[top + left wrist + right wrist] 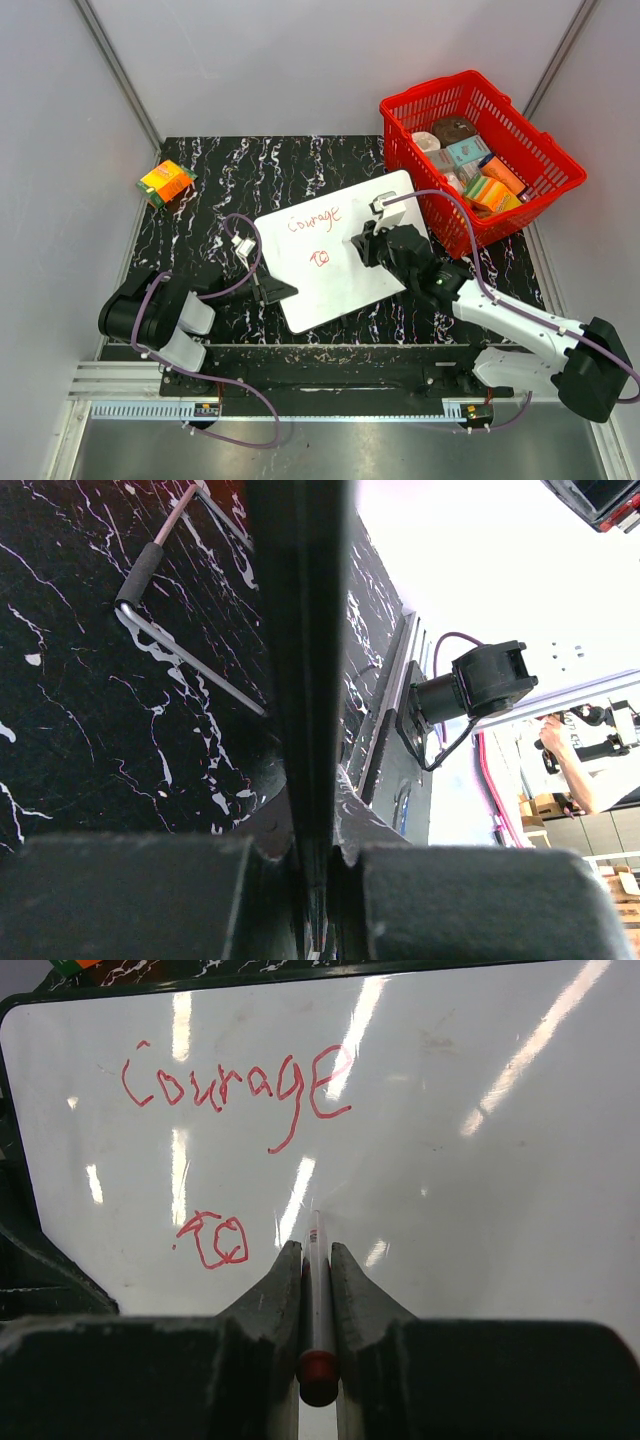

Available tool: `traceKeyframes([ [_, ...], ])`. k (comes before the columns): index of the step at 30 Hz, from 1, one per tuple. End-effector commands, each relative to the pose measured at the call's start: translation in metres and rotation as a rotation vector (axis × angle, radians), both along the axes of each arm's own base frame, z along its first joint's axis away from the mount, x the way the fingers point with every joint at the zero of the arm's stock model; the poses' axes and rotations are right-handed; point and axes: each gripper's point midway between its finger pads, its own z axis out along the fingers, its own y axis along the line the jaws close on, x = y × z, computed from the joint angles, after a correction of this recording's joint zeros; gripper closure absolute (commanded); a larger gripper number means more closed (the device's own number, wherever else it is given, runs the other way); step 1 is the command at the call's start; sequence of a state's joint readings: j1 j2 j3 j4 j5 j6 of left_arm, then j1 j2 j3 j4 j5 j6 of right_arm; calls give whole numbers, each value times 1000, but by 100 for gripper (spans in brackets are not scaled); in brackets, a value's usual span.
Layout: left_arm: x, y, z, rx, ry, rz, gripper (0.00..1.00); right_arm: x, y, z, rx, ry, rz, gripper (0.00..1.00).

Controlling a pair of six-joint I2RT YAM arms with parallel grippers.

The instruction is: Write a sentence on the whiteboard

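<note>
The whiteboard (340, 270) lies askew at tabletop centre. The sentence (232, 1088) stands at 2 words. The right gripper (316, 1260) pinches the red marker (318, 1305), tip just right of "to". The left gripper (310, 870) clamps the board's near-left edge. Recommended: light, even tip pressure and a clear gap before word 3.

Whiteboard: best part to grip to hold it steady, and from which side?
Pinch the thin rim at the left edge of the whiteboard, coming in low from the left. It's a flat sheet, so only the edge fits between fingers, and that side is clear of the sentence and the right gripper with its marker. The left gripper is clamped there.
</note>
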State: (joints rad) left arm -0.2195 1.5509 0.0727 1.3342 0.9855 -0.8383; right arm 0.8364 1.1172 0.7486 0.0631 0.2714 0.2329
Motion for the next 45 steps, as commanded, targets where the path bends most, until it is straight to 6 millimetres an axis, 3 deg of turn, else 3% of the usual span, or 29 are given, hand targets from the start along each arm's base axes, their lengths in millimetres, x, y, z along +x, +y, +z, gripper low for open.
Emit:
traceKeyframes([
  [1,21,2,8,26,-139,72,100,2,-5,13,44,-34,-29,100],
  [14,20,2,6,32,-137,69,100,3,-3,-8,14,2,-23,100],
  [31,21,0,4,38,-137,67,100,-12,0,-16,-7,57,42,100],
  [45,21,0,4,42,-136,68,100,-18,-12,-32,-57,101,21,100],
])
